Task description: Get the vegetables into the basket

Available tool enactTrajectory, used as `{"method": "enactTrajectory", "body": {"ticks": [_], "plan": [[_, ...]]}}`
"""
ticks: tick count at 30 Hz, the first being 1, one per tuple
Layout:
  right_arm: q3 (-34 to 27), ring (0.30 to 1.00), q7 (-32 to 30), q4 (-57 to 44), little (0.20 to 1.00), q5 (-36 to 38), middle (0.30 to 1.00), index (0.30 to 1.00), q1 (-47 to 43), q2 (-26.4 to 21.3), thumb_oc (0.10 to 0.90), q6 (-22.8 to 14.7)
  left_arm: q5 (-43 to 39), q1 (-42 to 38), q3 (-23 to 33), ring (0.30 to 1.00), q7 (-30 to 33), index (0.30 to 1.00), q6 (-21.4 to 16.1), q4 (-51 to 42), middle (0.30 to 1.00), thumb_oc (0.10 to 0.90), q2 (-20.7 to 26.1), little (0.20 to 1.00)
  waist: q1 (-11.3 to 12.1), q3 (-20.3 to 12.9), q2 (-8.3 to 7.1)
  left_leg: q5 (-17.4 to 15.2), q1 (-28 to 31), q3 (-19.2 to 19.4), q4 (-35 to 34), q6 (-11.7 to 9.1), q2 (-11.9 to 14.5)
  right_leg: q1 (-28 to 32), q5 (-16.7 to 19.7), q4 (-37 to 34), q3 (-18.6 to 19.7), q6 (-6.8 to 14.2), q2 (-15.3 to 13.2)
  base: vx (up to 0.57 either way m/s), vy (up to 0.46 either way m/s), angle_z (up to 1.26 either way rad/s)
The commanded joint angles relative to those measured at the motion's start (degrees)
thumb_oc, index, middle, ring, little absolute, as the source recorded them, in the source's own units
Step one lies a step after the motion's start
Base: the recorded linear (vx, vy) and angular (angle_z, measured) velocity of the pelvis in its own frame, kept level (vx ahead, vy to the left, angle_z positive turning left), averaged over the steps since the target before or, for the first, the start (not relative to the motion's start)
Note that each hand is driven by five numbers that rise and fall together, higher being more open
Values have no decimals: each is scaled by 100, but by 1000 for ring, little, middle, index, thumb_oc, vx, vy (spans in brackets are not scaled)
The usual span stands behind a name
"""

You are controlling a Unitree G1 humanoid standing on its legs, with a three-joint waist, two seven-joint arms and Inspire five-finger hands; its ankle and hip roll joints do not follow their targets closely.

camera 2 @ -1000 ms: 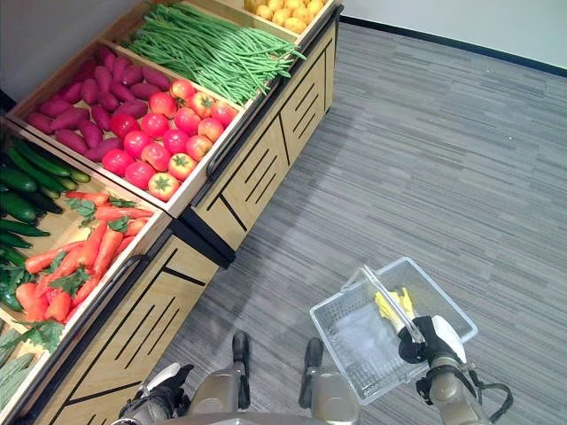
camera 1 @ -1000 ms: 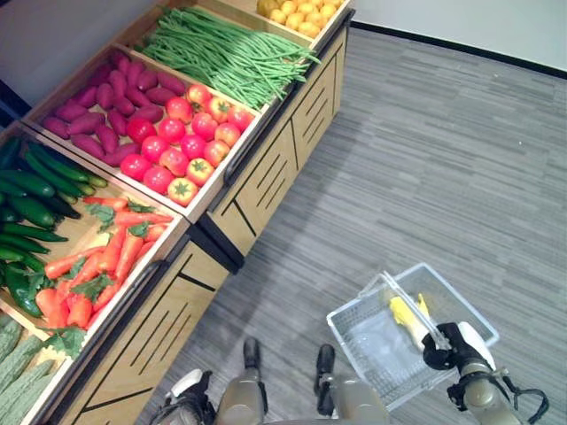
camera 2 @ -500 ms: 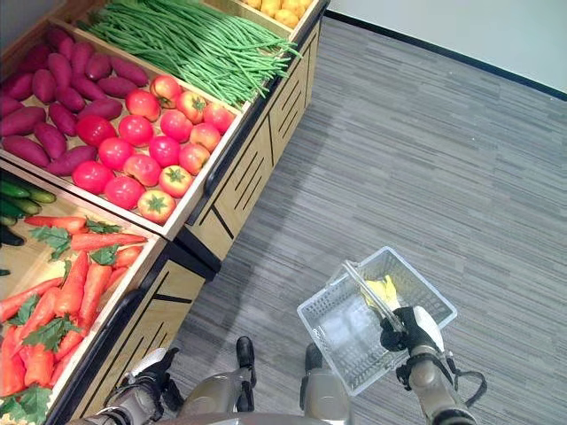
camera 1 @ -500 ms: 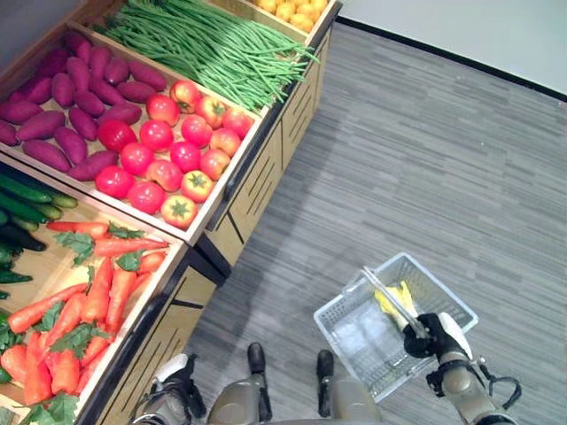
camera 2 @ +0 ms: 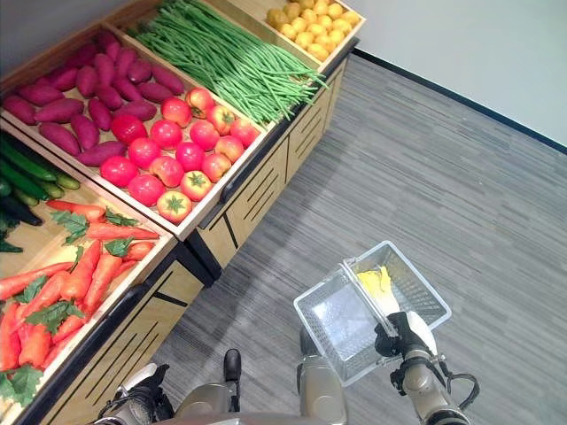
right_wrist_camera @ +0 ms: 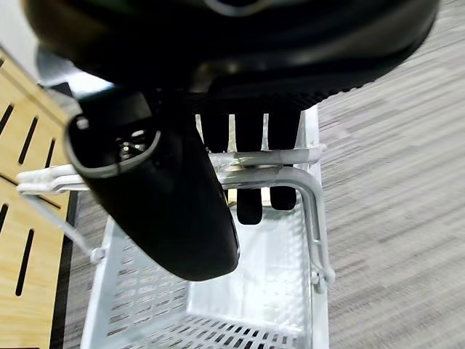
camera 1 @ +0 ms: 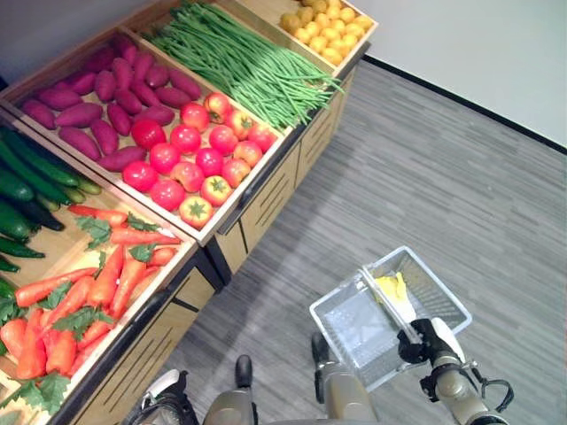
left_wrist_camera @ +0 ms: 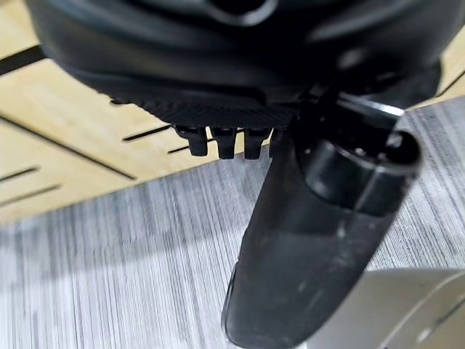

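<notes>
Now the right hand (camera 1: 423,343) has its fingers curled round the handle (right_wrist_camera: 269,174) of the clear basket (camera 1: 347,329), so the basket hangs by the robot's right side and stays free to be filled. A yellow thing (camera 1: 390,290) already lies inside it, at the far end. The vegetables wait in the wooden stand (camera 1: 266,190) on the left: carrots (camera 1: 84,297) nearest, then red tomatoes (camera 1: 199,155), purple sweet potatoes (camera 1: 97,111), long green beans (camera 1: 248,62) and small yellow fruit (camera 1: 328,22) farthest away, with cucumbers (camera 1: 22,190) at the left edge. They lie sorted in open trays, I think so a hand can reach in from above. The left hand (left_wrist_camera: 218,138) hangs low beside the stand with its fingers spread and nothing in them, well apart from the vegetables. Compared with half a second ago, the whole view has shifted, so more of the far trays show; the basket and both hands look much the same.
</notes>
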Motion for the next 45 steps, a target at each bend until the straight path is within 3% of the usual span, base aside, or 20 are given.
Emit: {"method": "enactTrajectory", "body": {"ticks": [1, 6, 10, 12, 13, 16, 18, 21, 26, 33, 40, 45], "plan": [[-233, 300, -300, -506, 300, 14, 300, 300, -249, -640, 400, -273, -216, -23, 151, 1000, 121, 1000, -10, -38, 1000, 900, 80, 1000, -65, 162, 167, -455, 351, 44, 494, -72, -189, -290, 405, 358, 212, 234, 123, 140, -194, 92], [-127, 300, -234, -364, 300, -86, 300, 300, -218, -689, 400, -239, -275, 41, 249, 1000, 159, 1000, 46, 106, 1000, 900, 24, 1000, -21, -1, 188, -422, 446, -223, 502, -236, 30, -81, 211, 426, -68, 60, 151, 142, -273, 68], [-94, 300, -184, -212, 300, -186, 300, 300, -120, -827, 400, -221, -250, 130, 207, 1000, 182, 1000, 94, 182, 1000, 900, -129, 1000, 31, -130, 339, -81, 306, -554, 669, -451, 318, 168, -107, 535, -571, -179, 243, 111, -291, 46], [-91, 300, -168, -218, 300, -190, 300, 300, -95, -842, 400, -217, -280, 136, 214, 1000, 182, 1000, 102, 191, 1000, 900, -151, 1000, 43, -138, 362, -17, 278, -590, 689, -472, 339, 215, -151, 541, -636, -212, 247, 45, -170, 43], [-95, 300, -166, -231, 300, -229, 300, 300, -31, -879, 400, -199, -333, 124, 244, 1000, 217, 1000, 143, 190, 1000, 900, -188, 1000, 65, -123, 389, 162, 165, -533, 750, -520, 415, 299, -236, 569, -818, -269, 206, 13, -200, 45], [-148, 300, -195, -17, 300, -197, 300, 300, 67, -844, 400, -140, -397, 92, 250, 1000, 234, 1000, 179, 157, 1000, 900, -241, 1000, 21, -106, 406, 240, -1, -87, 739, -511, 513, 438, -334, 555, -1140, -336, 81, -11, -175, 75], [-263, 300, -260, 160, 300, -114, 300, 300, 190, -804, 400, -133, -325, 71, 195, 1000, 241, 1000, 202, 133, 1000, 900, -282, 1000, -109, -104, 451, 280, -88, 880, 795, -505, 715, 545, -385, 534, -1471, -343, -50, -63, -79, 94], [-420, 300, -330, 442, 300, -42, 300, 300, 374, -679, 400, -77, -105, 16, 5, 1000, 201, 1000, 233, 86, 1000, 900, -309, 1000, -262, -113, 547, 424, -128, 1853, 685, -590, 992, 633, -415, 466, -1919, -314, -214, -71, 0, 127], [-474, 300, -357, 773, 300, -28, 300, 300, 442, -532, 400, -41, -62, 43, 62, 1000, 253, 1000, 275, 129, 1000, 900, -283, 1000, -242, -152, 624, 420, -123, 1799, 513, -568, 938, 719, -441, 537, -2116, -238, -307, 55, 108, 65], [-530, 300, -352, 1831, 300, 33, 300, 300, 171, -197, 400, 37, -246, 69, 191, 1000, 283, 1000, 173, 186, 1000, 900, -220, 1000, -108, -164, 426, 108, -132, 1745, 551, -335, 578, 868, -181, 382, -2055, -2, -695, 52, 190, 16], [-454, 300, -336, 1973, 300, -1, 300, 300, -10, -24, 400, 75, -314, 120, 328, 1000, 231, 1000, 158, 262, 1000, 900, -132, 1000, -42, -105, 241, -100, -195, 1789, 629, -179, 341, 769, 63, 328, -1820, 159, -862, -1, 155, -3], [-418, 300, -355, 2003, 300, -28, 300, 300, -116, -18, 400, 90, -330, 131, 346, 1000, 178, 1000, 133, 239, 1000, 900, -41, 1000, -28, -6, 217, -155, -129, 1827, 600, -43, 236, 477, 258, 948, -1550, 250, -883, -16, 125, -8]]}}
